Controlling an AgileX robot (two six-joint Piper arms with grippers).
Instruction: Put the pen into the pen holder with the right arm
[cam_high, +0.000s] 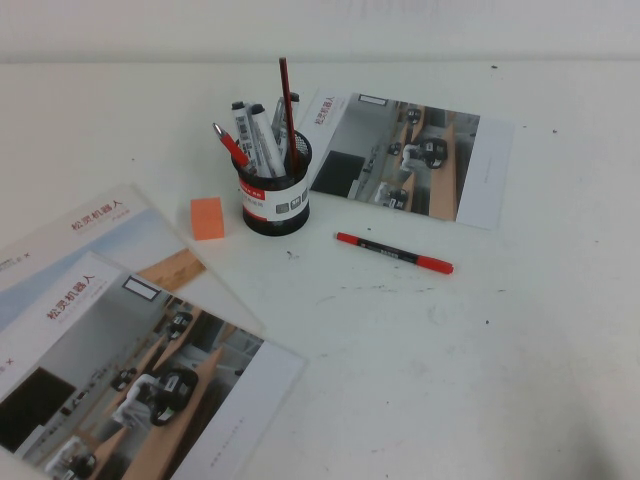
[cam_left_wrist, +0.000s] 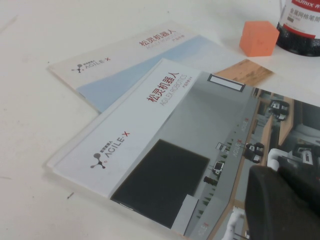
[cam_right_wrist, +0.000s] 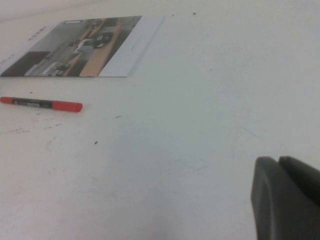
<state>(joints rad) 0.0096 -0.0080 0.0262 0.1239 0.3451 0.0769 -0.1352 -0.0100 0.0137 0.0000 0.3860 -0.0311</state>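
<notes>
- The pen (cam_high: 229, 144) is already leaning in the holder (cam_high: 276, 200), upper centre of the high view.
- The right claw (cam_right_wrist: 278, 167) is hovering over bare bench (cam_right_wrist: 200, 125); it is shut and empty.
- The left claw (cam_left_wrist: 278, 172) is hanging over a brochure (cam_left_wrist: 150, 150); it is shut and empty too.

brochures (cam_high: 120, 380): 3 | pen holder (cam_high: 275, 195): 1 | orange block (cam_high: 207, 217): 1 | loose marker (cam_high: 394, 253): 1

1. The pen (cam_high: 229, 146) is a slim all-red click pen standing tilted in the pen holder, its silvery end sticking up and leaning left past the rim.
2. The pen holder (cam_high: 274, 195) is a small round black wire-mesh cup with a white and red label band, upright on the table left of centre.
3. The left gripper (cam_left_wrist: 287, 200) hangs above the near-left brochures.
4. The right gripper (cam_right_wrist: 287, 197) hovers over bare table at the right.
</notes>
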